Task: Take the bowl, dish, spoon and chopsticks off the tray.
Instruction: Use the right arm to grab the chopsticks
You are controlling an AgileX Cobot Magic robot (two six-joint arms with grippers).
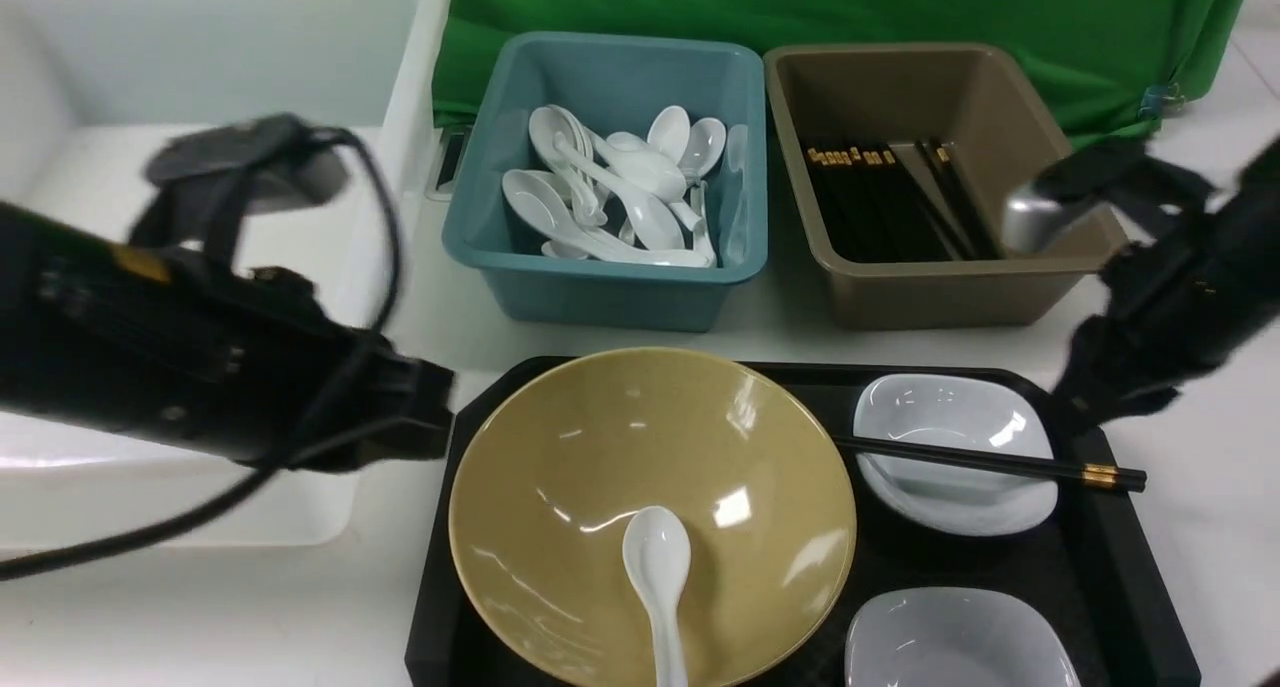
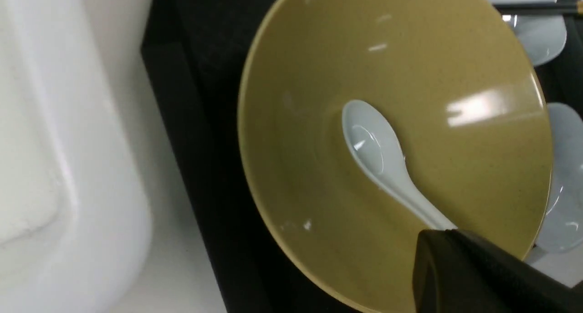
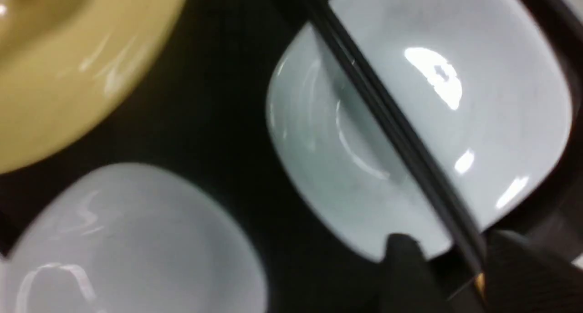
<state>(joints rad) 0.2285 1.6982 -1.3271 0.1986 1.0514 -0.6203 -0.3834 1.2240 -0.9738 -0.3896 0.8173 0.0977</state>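
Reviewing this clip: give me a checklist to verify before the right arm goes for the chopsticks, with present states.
Right gripper jaws parted: ok
Chopsticks lying together as a pair, across the upper dish: ok
Chopsticks gripped securely: not ok, no firm hold visible
Chopstick bin clear of the left arm: ok
Spoon out of the bowl: not ok, it lies inside
Left gripper holding nothing: ok

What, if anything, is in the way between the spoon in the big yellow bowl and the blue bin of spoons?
The spoon lies uncovered in the bowl; toward the blue bin come only the bowl's far side, the tray's rim and the bin's near wall.
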